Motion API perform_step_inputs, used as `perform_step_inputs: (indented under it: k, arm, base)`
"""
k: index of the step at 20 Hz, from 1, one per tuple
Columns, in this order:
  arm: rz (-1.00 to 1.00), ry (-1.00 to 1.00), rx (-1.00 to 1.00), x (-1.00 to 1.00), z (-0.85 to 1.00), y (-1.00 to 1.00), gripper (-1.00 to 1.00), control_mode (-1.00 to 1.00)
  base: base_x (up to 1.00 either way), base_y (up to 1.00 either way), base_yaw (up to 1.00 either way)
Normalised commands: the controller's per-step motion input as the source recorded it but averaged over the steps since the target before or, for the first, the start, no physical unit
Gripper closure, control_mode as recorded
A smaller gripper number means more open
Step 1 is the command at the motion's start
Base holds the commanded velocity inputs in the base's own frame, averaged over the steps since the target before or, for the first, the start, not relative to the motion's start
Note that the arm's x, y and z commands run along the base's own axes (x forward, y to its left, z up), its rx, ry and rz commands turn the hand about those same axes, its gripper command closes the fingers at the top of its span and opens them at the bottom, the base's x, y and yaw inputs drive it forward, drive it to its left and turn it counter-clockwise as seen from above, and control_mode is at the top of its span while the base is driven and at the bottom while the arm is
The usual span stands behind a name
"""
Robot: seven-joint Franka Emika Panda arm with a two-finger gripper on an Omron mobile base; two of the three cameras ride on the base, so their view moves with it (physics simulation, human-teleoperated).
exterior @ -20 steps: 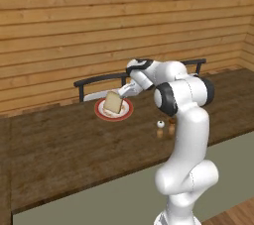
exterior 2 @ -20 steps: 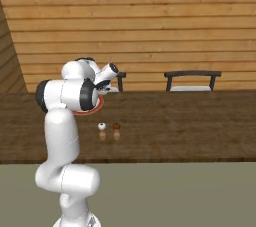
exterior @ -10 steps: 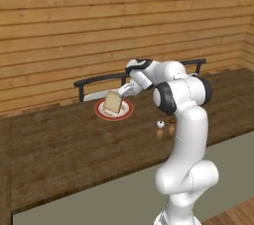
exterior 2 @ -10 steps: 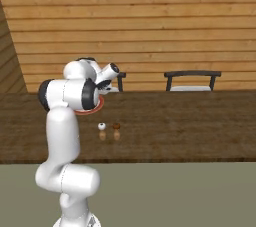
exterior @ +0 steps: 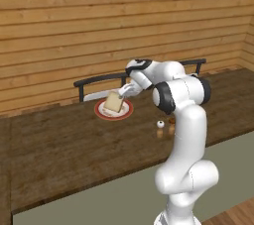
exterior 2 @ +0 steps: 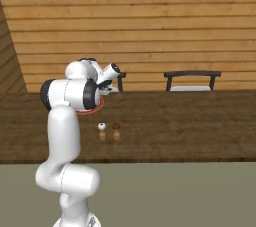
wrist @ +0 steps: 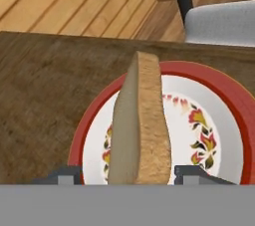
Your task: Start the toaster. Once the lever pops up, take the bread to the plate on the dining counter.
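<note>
The bread (wrist: 140,125), a tan slice, stands on edge and leans slightly on the white plate (wrist: 234,113) with a red rim and flower pattern. My gripper (wrist: 129,175) is open. Its two fingertips (wrist: 67,175) straddle the slice's lower end, with a clear gap on the left side. In the left base view the gripper (exterior: 122,95) reaches down-left over the bread (exterior: 113,103) and plate (exterior: 127,114) on the dining counter (exterior: 69,144). The toaster and its lever are out of view.
Two small shakers (exterior: 159,124) (exterior 2: 101,126) stand on the dark counter to the right of the plate. Dark chairs (exterior: 96,83) (exterior 2: 192,78) with grey seats stand behind the counter against the wooden wall.
The fingers have spread apart from the bread, which now rests on the plate. The arm has barely moved.
</note>
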Motion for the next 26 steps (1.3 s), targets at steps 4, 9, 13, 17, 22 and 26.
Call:
perform_step_inputs:
  k: [4, 9, 13, 17, 22, 26]
  arm:
    - [0.00, 0.03, -0.10, 0.02, 0.01, -0.19, -1.00, -1.00]
    - [0.00, 0.02, -0.23, 0.00, 0.12, -0.34, -1.00, -1.00]
    - [0.00, 0.00, -0.26, -0.26, 0.22, -0.22, -1.00, -1.00]
    - [0.00, 0.00, -0.22, -0.58, 0.28, 0.05, -1.00, -1.00]
    - [-0.05, 0.00, -0.12, -0.98, 0.47, 0.00, -1.00, -1.00]
    - [-0.14, 0.00, -0.04, -1.00, 0.35, 0.00, -1.00, -1.00]
  base:
    - [0.00, 0.00, 0.00]
    - [0.00, 0.00, 0.00]
    - [0.00, 0.00, 0.00]
    - [0.00, 0.00, 0.00]
    - [0.00, 0.00, 0.00]
    - [0.00, 0.00, 0.00]
